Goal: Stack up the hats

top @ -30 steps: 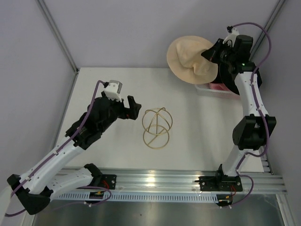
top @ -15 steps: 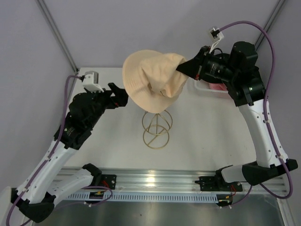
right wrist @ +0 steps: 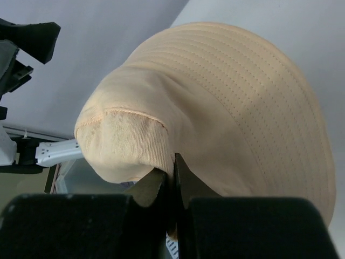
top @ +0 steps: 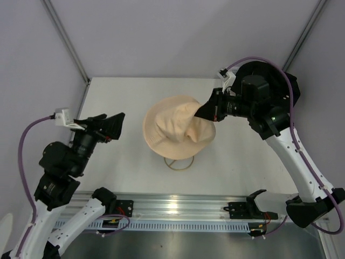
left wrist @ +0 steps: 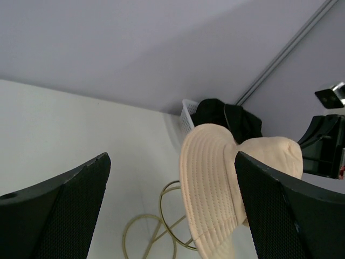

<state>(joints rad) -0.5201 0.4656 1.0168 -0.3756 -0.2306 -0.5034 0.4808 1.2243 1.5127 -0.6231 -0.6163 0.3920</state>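
My right gripper [top: 205, 112] is shut on the crown of the tan bucket hat [top: 175, 131] and holds it over the gold wire stand [top: 178, 162], which shows only below the brim. In the right wrist view the jaws pinch a fold of the tan hat [right wrist: 232, 108]. My left gripper [top: 110, 127] is open and empty, raised left of the hat. The left wrist view shows the hat's brim [left wrist: 215, 189] hanging above the stand [left wrist: 161, 216]. A black hat [left wrist: 226, 116] lies in the white basket [left wrist: 187, 113]. The pink hat is hidden.
The white lattice basket stands at the table's far right corner, hidden behind my right arm in the top view. Grey walls enclose the table at the back and both sides. The metal rail [top: 178, 208] runs along the near edge.
My right gripper has carried the tan hat from over the basket leftward over the gold stand. My left arm has drawn back to the left and risen.
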